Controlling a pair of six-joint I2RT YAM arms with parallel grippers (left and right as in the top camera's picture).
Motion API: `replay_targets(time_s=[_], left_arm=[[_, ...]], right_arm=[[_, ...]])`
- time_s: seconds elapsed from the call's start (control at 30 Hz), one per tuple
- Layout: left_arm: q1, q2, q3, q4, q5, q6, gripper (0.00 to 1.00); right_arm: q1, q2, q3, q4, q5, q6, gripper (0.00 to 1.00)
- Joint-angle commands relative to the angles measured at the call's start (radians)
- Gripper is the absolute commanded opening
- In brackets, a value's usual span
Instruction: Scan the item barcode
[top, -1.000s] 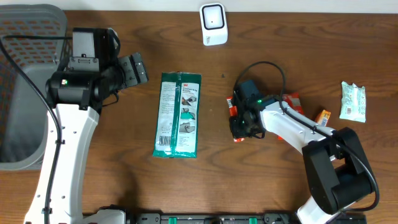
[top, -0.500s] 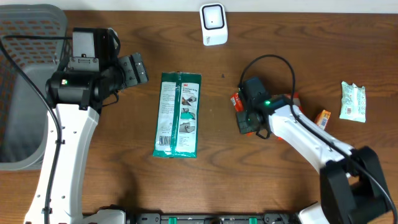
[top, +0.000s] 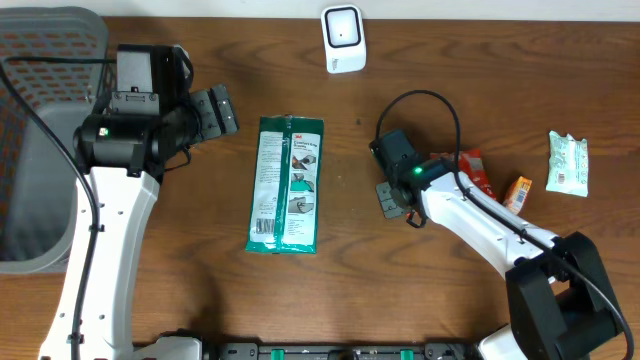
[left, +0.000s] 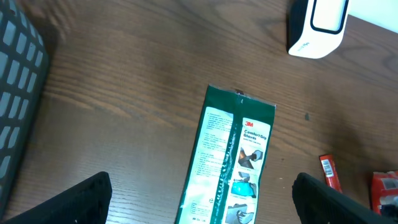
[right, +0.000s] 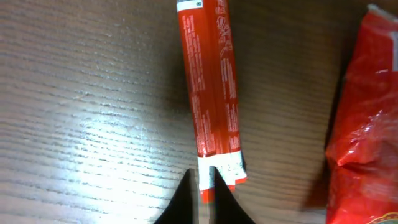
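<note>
Pinching the white end of a narrow red stick packet, the right end effector was closed; the packet stretched across the brown wooden surface beside a crinkled red bag. Meanwhile the left end effector stood wide open, empty.

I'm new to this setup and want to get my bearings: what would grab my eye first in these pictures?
The long green glove packet lying flat mid-table catches the eye first, with the white scanner standing at the far edge behind it. To its right, the right arm's fingers pinch the end of a thin red stick packet, beside a crinkly red bag.
</note>
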Motion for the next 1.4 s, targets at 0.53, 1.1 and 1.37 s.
replay_targets(time_s=[0.53, 1.1, 1.37], left_arm=[[0.004, -0.002, 0.0, 0.0, -0.006, 0.01, 0.93], [0.004, -0.002, 0.0, 0.0, -0.006, 0.01, 0.93], [0.004, -0.002, 0.0, 0.0, -0.006, 0.01, 0.93]], right_arm=[[-0.288, 0.077, 0.055, -0.085, -0.441, -0.135, 0.27], [-0.246, 0.165, 0.029, -0.018, -0.385, -0.138, 0.33], [-0.204, 0.165, -0.059, 0.053, -0.307, -0.056, 0.34]])
